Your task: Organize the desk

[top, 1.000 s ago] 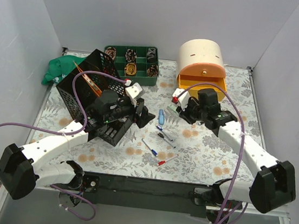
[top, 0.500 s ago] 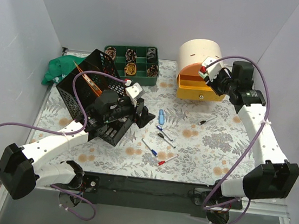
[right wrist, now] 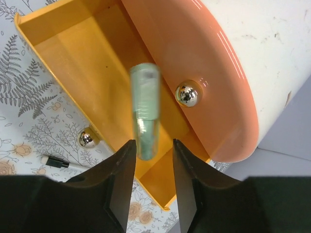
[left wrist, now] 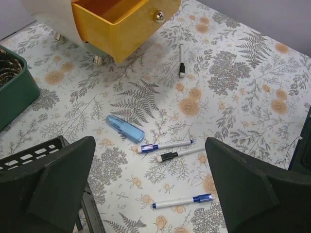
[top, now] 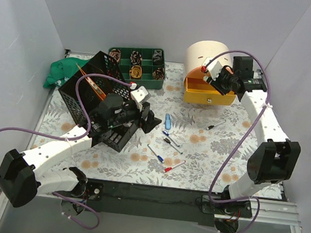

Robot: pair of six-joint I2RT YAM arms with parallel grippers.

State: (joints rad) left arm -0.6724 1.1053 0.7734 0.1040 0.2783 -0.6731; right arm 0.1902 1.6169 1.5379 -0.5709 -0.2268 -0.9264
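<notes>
Pose: right arm (top: pixel 266 120) extended over drawer (right wrist: pixel 73 58) | right pincer (right wrist: pixel 153 141) ajar, green tube (right wrist: pixel 144 92) between, hold unclear | left pincer (left wrist: pixel 149 143) agape

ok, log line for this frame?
right gripper: jaws apart over open orange drawer | pale green tube: blurred between fingertips, looks loose | left gripper: open, empty | pens: loose on desk

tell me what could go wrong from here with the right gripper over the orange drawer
The pale green tube looks blurred and loose beyond the right gripper, over the open drawer; it could bounce off a drawer wall onto the desk. Pulling back low, the gripper could knock the peach cabinet.
</notes>
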